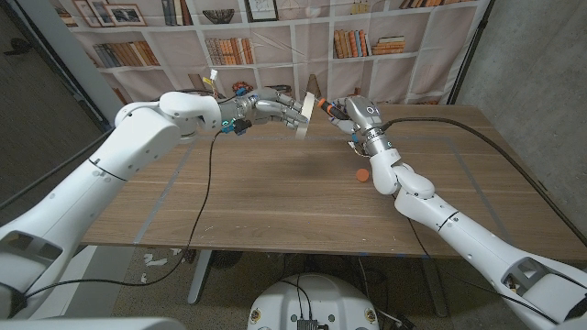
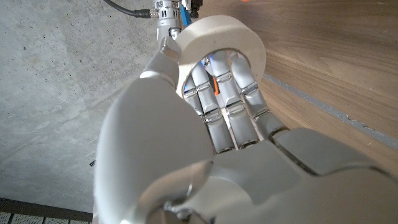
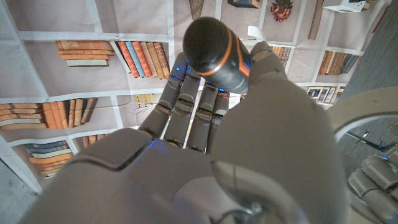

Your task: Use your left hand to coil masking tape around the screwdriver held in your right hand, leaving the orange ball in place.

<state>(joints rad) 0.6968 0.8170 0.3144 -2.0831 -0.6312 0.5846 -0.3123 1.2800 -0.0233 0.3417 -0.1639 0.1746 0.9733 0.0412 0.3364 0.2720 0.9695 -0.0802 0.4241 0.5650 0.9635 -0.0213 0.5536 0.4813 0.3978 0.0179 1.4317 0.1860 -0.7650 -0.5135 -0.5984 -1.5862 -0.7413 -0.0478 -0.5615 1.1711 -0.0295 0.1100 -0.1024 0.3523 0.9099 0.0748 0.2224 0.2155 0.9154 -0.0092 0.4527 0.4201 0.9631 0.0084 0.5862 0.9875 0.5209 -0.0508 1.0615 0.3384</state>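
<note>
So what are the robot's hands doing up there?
The left hand holds a roll of masking tape up in the air. The right hand grips a screwdriver with a black and orange handle. The two hands meet above the wooden table. A little orange ball sits on it.

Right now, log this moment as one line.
left hand: holds tape roll | right hand: holds screwdriver | ball: on table

You're working in a lab mock-up: a wooden table (image 1: 275, 197) before a printed bookshelf backdrop (image 1: 275, 37), beside concrete walls (image 1: 537, 64).
</note>
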